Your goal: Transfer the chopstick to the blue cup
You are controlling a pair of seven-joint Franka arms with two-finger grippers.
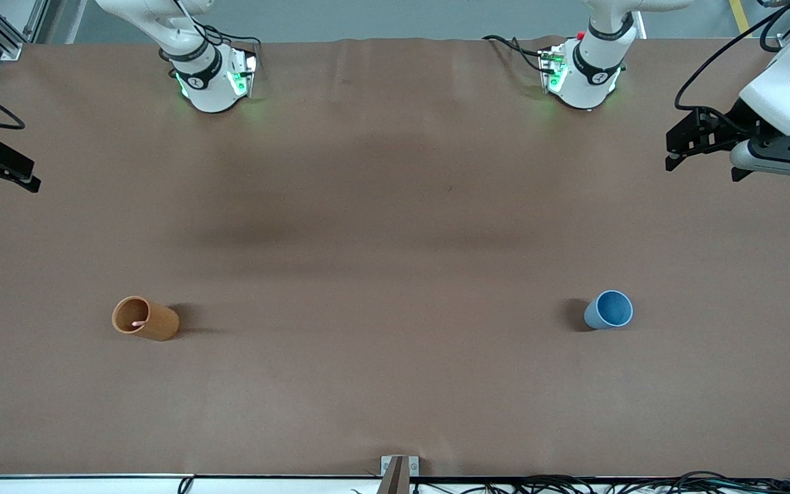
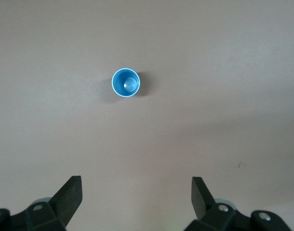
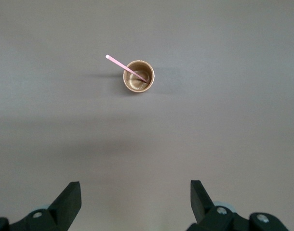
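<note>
Currently: both arms parked high, nothing held

Nearest the front camera, two cups stand upright on the brown table (image 1: 395, 226), well apart. Orange cup (image 1: 145, 318) sits toward the right arm's end, with one pink chopstick (image 3: 126, 69) leaning inside it, top end poking over the rim. Blue cup (image 1: 608, 309) sits toward the left arm's end, nothing in it. Farther back, right gripper (image 3: 135, 199) hangs over its table edge, fingers spread apart, gripping nothing. Left gripper (image 2: 136, 195) hangs over its own end, fingers likewise apart. Both arms wait.
</note>
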